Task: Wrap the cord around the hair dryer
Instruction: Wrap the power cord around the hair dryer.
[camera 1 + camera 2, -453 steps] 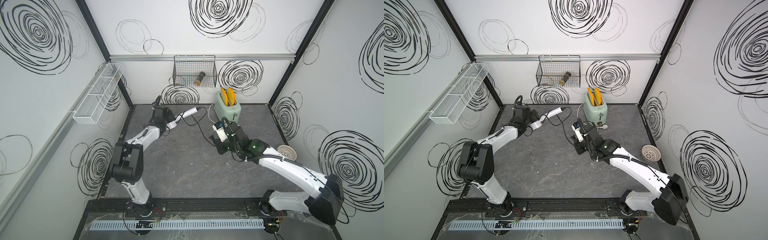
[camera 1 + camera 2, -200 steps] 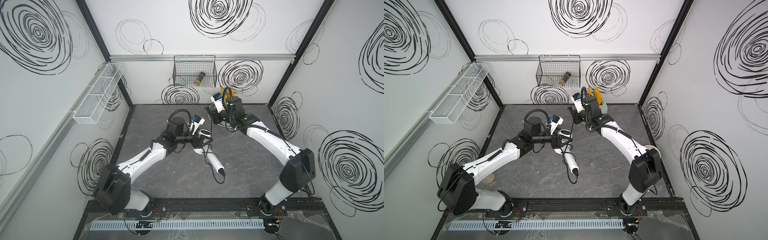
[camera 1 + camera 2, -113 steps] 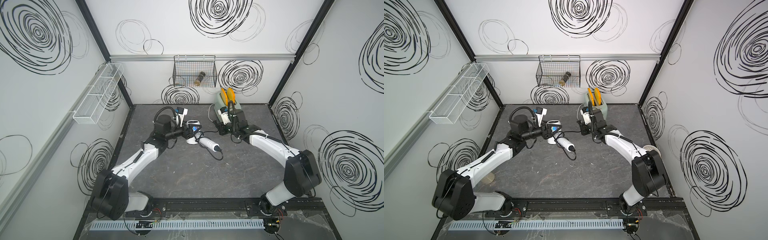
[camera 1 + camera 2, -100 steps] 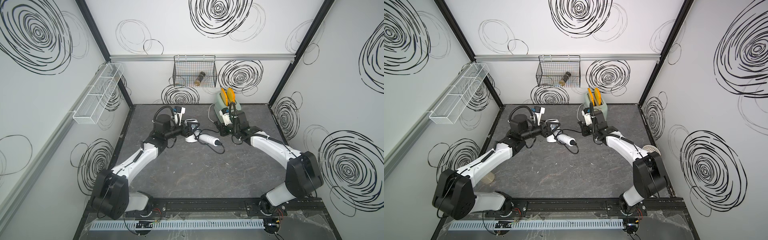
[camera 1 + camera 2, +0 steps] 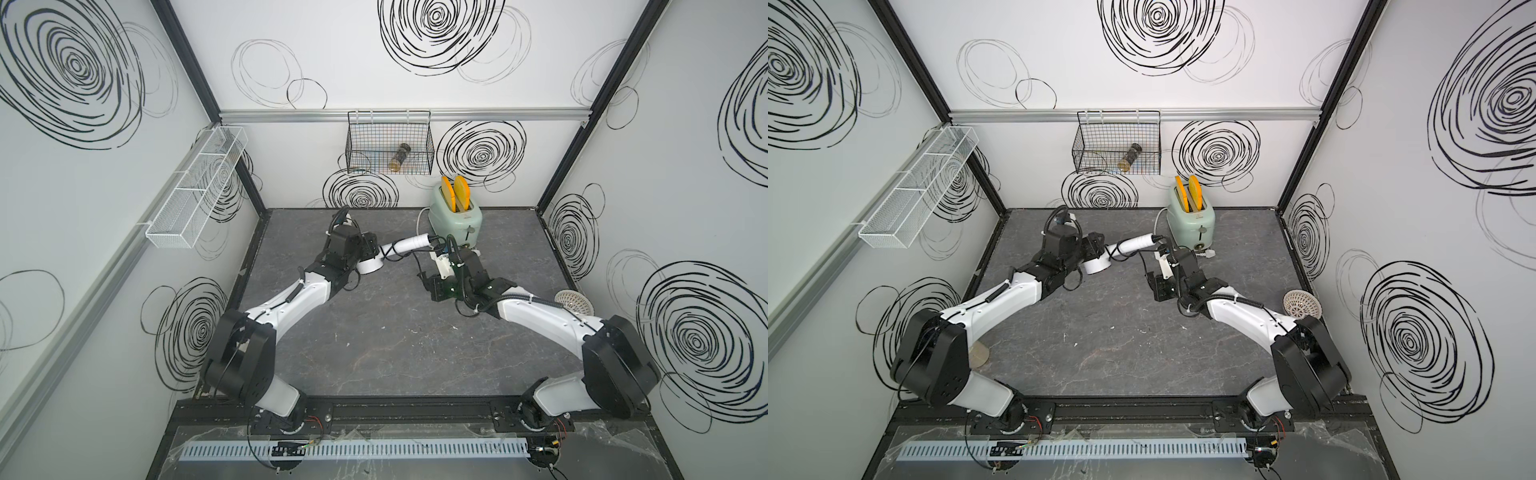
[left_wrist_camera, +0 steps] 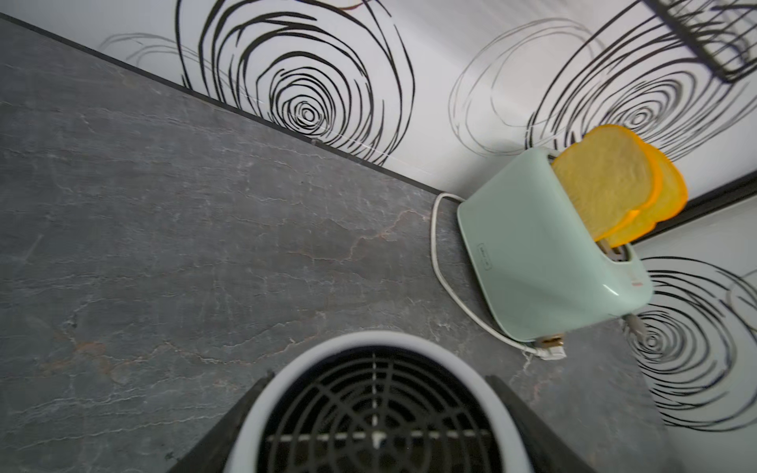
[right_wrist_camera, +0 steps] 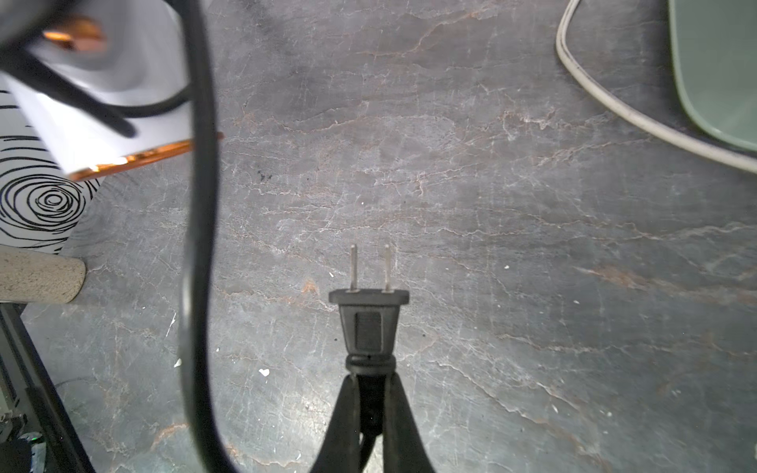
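Clamps head of hair dryer (image 5: pixel 369 266) in left gripper (image 6: pixel 379 430), handle (image 5: pixel 409 242) aimed at right gripper (image 7: pixel 370 405); pinches cord (image 7: pixel 200 245) behind plug (image 7: pixel 368 323) there, near handle tip.

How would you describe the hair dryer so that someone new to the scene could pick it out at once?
Find the mint-green toaster by the back wall. Just left of it, held by the left gripper, is the hair dryer. Unlike the toaster it is white, with a slim handle, a copper ring on its round head and a thin black cord.
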You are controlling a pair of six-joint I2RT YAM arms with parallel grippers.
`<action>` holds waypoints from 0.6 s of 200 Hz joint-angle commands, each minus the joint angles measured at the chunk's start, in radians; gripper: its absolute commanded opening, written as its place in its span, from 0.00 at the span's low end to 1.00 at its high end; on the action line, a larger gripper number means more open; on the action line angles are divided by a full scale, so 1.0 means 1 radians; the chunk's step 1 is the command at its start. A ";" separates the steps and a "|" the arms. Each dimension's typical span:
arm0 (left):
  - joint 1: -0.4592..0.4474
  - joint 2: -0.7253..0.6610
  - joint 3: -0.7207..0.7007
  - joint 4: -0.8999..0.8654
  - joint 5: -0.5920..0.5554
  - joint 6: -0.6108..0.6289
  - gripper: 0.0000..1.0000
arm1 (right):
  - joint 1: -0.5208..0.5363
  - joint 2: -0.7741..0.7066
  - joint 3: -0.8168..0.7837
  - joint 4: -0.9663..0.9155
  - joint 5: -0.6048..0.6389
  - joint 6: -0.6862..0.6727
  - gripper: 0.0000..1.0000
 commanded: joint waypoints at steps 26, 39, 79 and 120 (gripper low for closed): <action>-0.040 0.096 0.100 -0.004 -0.281 0.104 0.00 | 0.094 -0.068 0.047 -0.037 0.188 -0.010 0.00; -0.039 0.109 0.099 -0.008 -0.298 0.113 0.00 | 0.098 -0.080 0.057 -0.052 0.223 -0.021 0.00; -0.039 0.166 0.134 -0.036 -0.350 0.176 0.00 | 0.120 -0.103 0.107 -0.115 0.306 -0.071 0.00; -0.060 0.201 0.141 -0.031 -0.279 0.301 0.00 | 0.153 -0.115 0.185 -0.110 0.398 -0.246 0.00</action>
